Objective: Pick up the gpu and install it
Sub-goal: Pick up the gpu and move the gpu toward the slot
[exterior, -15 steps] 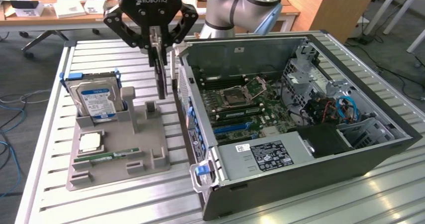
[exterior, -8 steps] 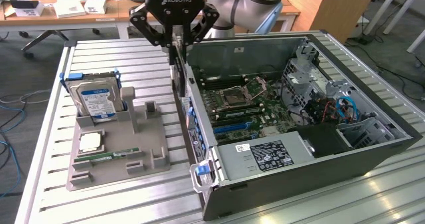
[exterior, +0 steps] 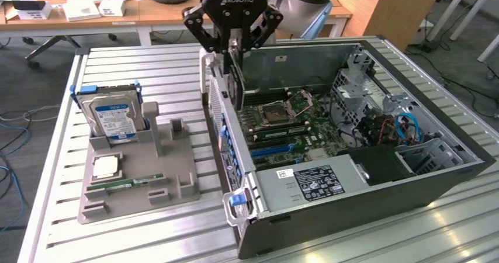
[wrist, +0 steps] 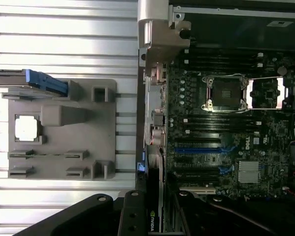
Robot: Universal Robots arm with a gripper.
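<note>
Here, the hand (exterior: 234,48), clenched on the gpu (exterior: 236,79), holds it edge-down over the rear wall of the open computer case (exterior: 351,216), where any tilt could miss the blue slot (exterior: 273,149) and jam against the motherboard (exterior: 312,128).

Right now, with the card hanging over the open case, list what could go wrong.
1. The gpu, pinched edge-on in the gripper, hangs near the case's rear wall; it may catch there.
2. Held only at its top edge, it could tilt and miss the blue slot.
3. The open processor socket lies close by; a slip might hit it.
</note>
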